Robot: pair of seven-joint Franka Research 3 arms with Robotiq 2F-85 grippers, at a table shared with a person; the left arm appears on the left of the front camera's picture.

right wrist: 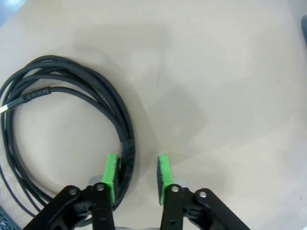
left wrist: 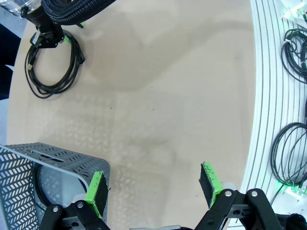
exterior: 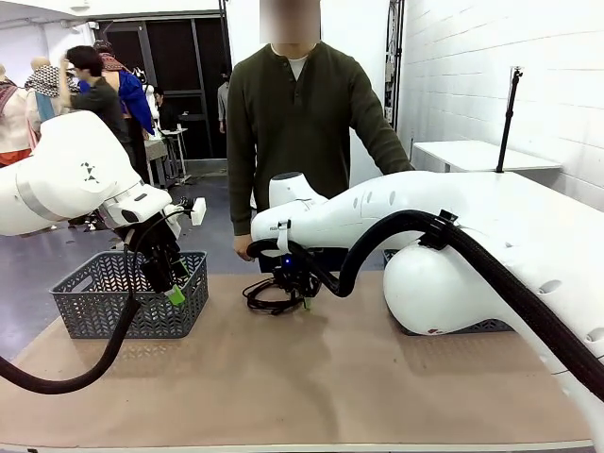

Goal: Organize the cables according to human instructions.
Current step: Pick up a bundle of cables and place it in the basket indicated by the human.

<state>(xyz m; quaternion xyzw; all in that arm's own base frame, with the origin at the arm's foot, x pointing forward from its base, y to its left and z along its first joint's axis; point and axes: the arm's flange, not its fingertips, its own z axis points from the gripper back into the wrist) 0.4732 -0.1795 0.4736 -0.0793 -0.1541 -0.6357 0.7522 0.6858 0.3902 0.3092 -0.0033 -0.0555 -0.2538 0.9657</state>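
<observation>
One cable (exterior: 269, 297), a thin black cord wound as a flat coil, lies on the tan table in front of the person. My right gripper (exterior: 294, 288) is down on the coil's right side. In the right wrist view its green pads (right wrist: 111, 173) stand half closed around the coil's strands (right wrist: 127, 153). The strands lie against the left pad, with a gap to the other. The left wrist view shows the same coil (left wrist: 50, 67) far off. My left gripper (exterior: 175, 288) hangs open and empty (left wrist: 153, 184) by the grey basket's near corner.
A grey mesh basket (exterior: 94, 293) stands at the table's left, with a dark cord curve inside (left wrist: 41, 191). Another grey basket (exterior: 491, 326) peeks out behind my right arm. The person's hand (exterior: 243, 247) rests at the far edge. More thin black cords (left wrist: 288, 153) lie beyond the table's ribbed edge.
</observation>
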